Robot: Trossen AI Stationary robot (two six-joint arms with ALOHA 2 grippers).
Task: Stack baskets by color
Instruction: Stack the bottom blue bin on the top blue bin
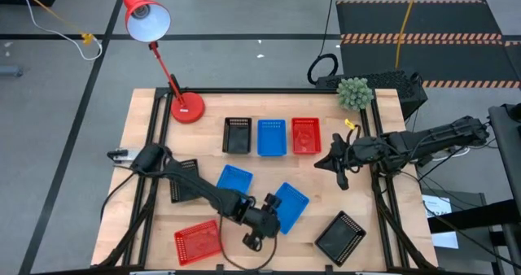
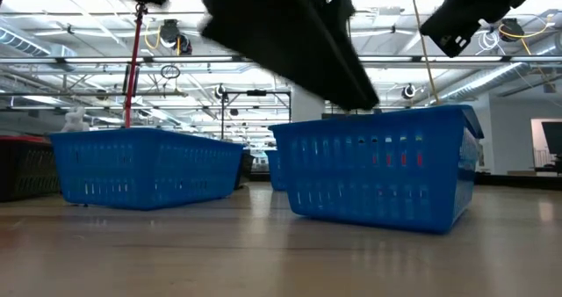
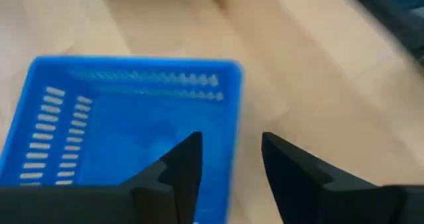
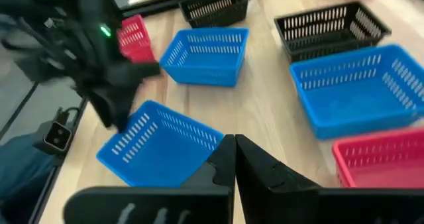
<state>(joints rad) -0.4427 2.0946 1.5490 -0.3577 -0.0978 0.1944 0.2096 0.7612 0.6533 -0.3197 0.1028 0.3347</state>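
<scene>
My left gripper hovers with jaws parted, empty, over the rim of the near blue basket right of table centre. My right gripper waits shut by the far red basket.

A pale wooden desk stood on a grey concrete floor crossed by dark lines. A black mat with striped edges lay beyond it. Ceiling lights glowed overhead.
</scene>
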